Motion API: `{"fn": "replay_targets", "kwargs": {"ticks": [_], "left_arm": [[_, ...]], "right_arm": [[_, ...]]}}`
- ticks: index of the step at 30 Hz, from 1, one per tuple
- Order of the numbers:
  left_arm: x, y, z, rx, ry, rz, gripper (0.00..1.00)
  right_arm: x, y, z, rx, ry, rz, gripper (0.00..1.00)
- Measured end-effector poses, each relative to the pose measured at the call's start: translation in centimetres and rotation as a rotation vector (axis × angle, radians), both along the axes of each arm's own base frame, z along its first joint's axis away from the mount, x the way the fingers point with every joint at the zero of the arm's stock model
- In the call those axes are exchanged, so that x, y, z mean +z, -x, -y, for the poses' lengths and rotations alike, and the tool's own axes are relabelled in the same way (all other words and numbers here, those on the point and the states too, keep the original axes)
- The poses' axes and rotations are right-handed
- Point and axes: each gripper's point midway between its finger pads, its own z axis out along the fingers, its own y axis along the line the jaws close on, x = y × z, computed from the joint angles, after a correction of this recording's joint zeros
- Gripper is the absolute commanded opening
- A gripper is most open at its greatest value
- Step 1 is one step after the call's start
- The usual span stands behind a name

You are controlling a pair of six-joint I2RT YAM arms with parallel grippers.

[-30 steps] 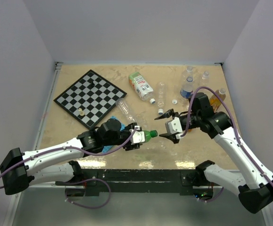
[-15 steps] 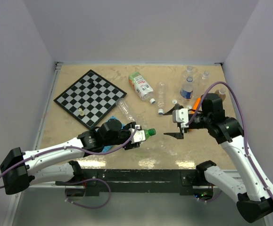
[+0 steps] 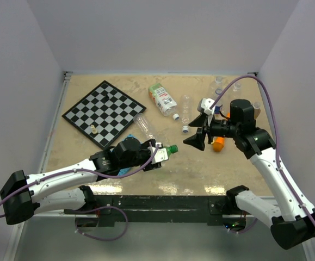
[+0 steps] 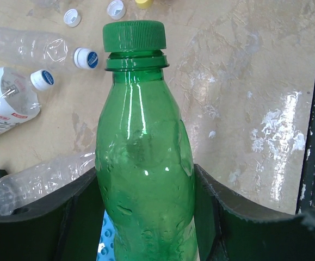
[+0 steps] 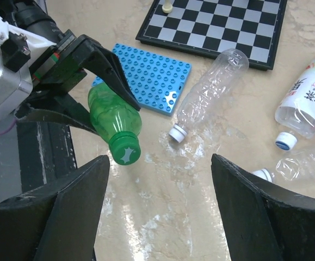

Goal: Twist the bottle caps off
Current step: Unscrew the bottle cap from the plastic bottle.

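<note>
My left gripper point(image 3: 156, 155) is shut on the body of a green bottle point(image 4: 146, 163), with a finger on each side. Its green cap point(image 4: 134, 36) sits on the neck and points toward the right arm; the cap point(image 3: 173, 148) hangs well above the table. My right gripper point(image 3: 196, 130) stands open and empty, a short way right of the cap and facing it. In the right wrist view the green cap point(image 5: 125, 151) shows end-on, ahead of the left finger of that gripper point(image 5: 160, 163) and not between its fingers.
A clear bottle point(image 5: 211, 87) with a white cap point(image 5: 176, 133) lies beside a blue studded plate point(image 5: 143, 76). A labelled bottle point(image 3: 162, 99), another clear bottle point(image 3: 185, 109), the chessboard point(image 3: 104, 112) and an orange toy point(image 3: 218, 143) lie around. More bottles point(image 3: 218, 87) stand at the back right.
My right gripper has drawn back from the green cap, up and to the right, and its jaws have spread wider. The left gripper has kept hold of the green bottle, almost unmoved.
</note>
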Motion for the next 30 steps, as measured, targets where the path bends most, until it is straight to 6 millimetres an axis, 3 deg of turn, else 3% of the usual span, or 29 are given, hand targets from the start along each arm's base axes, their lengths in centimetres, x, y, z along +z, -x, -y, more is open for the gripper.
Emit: {"fn": "replay_targets", "kwargs": {"ticks": [22, 30], "left_arm": [[0.1, -1.8, -1.2, 0.115, -0.023, 0.041, 0.10], [0.1, -1.8, -1.2, 0.122, -0.016, 0.034, 0.10]], "right_arm": [[0.2, -0.2, -1.8, 0.014, -0.121, -0.172, 0.80], [-2.8, -1.4, -2.7, -0.006, -0.122, -0.340, 0.80]]}}
